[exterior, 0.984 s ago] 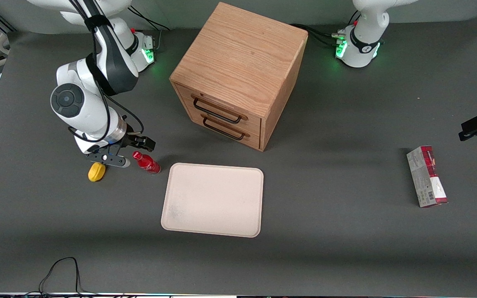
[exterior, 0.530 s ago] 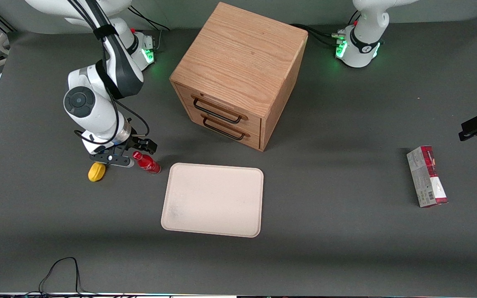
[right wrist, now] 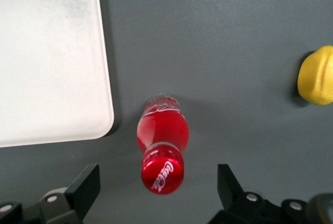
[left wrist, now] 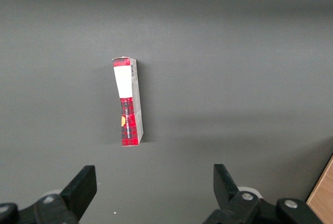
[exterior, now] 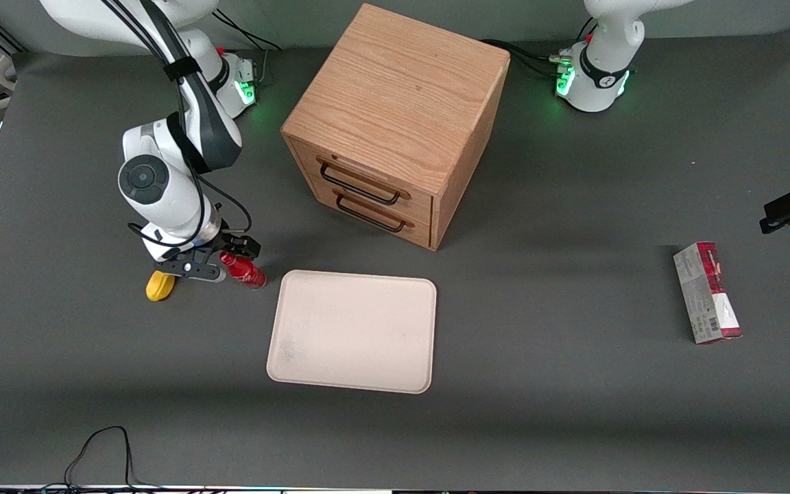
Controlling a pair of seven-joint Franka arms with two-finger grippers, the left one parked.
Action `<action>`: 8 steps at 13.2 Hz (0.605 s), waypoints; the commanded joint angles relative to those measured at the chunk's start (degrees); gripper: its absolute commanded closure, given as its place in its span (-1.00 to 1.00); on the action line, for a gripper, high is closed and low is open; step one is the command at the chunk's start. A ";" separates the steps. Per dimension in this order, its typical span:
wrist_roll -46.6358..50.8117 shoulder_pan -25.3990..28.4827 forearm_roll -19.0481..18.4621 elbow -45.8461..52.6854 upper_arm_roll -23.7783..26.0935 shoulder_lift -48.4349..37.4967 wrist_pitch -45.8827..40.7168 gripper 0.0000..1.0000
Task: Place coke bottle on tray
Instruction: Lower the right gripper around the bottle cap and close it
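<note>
The small red coke bottle [exterior: 245, 272] stands on the dark table close beside the beige tray [exterior: 352, 331], toward the working arm's end. In the right wrist view I look down on the coke bottle [right wrist: 162, 146], its red cap between my two fingers with wide gaps on both sides. My gripper [exterior: 220, 259] is open and hovers well above the cap; nothing is held. In the right wrist view the gripper [right wrist: 158, 188] is well above the cap, and a rounded corner of the tray [right wrist: 52, 63] lies beside the bottle.
A yellow lemon-shaped object [exterior: 159, 285] lies close beside the gripper, away from the tray; it shows in the wrist view too [right wrist: 316, 75]. The wooden two-drawer cabinet [exterior: 395, 123] stands farther from the camera than the tray. A red-and-grey carton [exterior: 707, 293] lies toward the parked arm's end.
The right arm has lowered toward the bottle, bringing the open gripper closer to the bottle's cap. The bottle and tray have not moved.
</note>
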 commanded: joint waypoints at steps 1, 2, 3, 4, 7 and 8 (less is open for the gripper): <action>-0.66 0.12 -1.20 1.38 -0.24 1.28 0.62 -0.98; -0.66 0.12 -1.20 1.29 -0.24 1.28 0.62 -0.96; -0.66 0.04 -1.20 1.38 -0.24 1.28 0.62 -0.86; -0.31 0.12 -1.20 1.38 -0.24 1.28 0.62 -0.61; 0.30 0.04 -1.20 1.38 -0.24 1.19 0.54 1.00; 0.31 0.04 -1.20 1.38 -0.24 1.19 0.62 1.00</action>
